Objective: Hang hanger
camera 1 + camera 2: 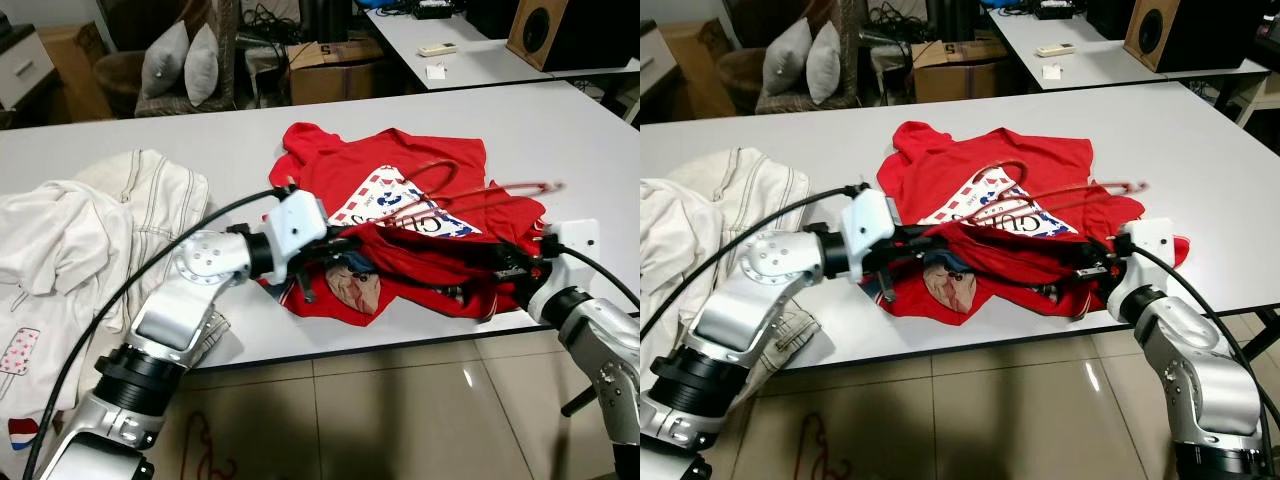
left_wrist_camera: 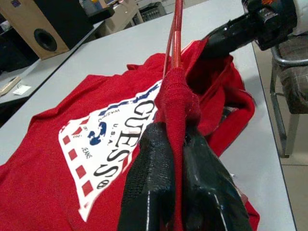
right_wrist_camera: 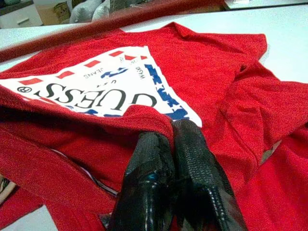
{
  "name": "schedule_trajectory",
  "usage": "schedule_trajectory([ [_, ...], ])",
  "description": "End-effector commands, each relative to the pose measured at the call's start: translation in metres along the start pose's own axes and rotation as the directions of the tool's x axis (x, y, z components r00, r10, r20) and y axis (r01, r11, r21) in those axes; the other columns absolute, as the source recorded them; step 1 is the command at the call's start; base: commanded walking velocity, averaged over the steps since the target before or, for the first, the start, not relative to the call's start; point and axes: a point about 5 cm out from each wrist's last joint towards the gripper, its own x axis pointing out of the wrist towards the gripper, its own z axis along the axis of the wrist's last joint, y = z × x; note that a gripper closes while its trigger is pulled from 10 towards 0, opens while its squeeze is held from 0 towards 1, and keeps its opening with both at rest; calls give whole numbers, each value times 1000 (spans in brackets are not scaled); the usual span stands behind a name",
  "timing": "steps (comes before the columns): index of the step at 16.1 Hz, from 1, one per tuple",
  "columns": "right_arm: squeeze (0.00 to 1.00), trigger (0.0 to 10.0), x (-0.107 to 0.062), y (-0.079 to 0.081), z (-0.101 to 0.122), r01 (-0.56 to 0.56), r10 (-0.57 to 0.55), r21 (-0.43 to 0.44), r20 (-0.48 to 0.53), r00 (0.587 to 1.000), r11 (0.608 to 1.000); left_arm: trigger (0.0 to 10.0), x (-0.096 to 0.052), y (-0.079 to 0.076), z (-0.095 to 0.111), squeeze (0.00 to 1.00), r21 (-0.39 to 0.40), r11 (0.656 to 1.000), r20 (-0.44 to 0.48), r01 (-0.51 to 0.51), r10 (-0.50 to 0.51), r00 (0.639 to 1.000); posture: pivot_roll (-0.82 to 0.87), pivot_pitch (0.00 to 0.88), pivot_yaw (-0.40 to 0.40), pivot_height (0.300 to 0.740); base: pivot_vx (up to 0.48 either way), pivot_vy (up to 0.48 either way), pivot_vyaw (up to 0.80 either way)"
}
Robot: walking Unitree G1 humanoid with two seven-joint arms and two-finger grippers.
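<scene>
A: What are the two grippers doing?

B: The left gripper (image 2: pixel 180 144) is clamped on a bunched fold of the red shirt (image 1: pixel 420 165). The right gripper (image 3: pixel 173 139) pinches the shirt's hem, fingers (image 3: pixel 149 163) pressed together on the cloth.

A: How many things are on or above the white table (image 1: pixel 560 130)?

B: Largest first: one white and one cream garment (image 1: pixel 90 230) heaped at the robot's left, one red shirt in the middle with a white printed triangle (image 1: pixel 385 195) facing up, and one red hanger (image 1: pixel 470 190).

A: Where is the hanger?

B: It is held up above the shirt, its bar running towards the robot's right, its loop above the print, near both grippers.
</scene>
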Motion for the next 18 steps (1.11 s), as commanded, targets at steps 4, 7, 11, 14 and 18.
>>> schedule_trajectory([
  [4,0,0,-2,0,5,-5,5,5,13,1000,1000,0,3,-8,1,0,11,1000,-14,-9,9,1000,-117,0,31,740,0,0,0],
  [7,0,0,-1,2,5,-10,10,6,15,1000,1000,0,4,-8,1,0,14,1000,-17,-5,6,1000,-117,0,34,740,0,0,0],
  [11,0,0,-1,1,6,-3,3,8,22,1000,1000,0,4,-6,1,0,25,1000,-26,-2,3,1000,-117,0,45,740,0,0,0],
  [14,0,0,-1,1,5,-2,1,11,24,1000,1000,0,5,-7,0,0,33,999,-38,6,-5,999,-115,0,40,740,0,0,0],
  [18,0,0,-2,-1,2,3,-4,29,27,1000,1000,0,7,-12,-2,0,40,999,-54,32,-30,998,-108,0,16,740,0,0,0],
])
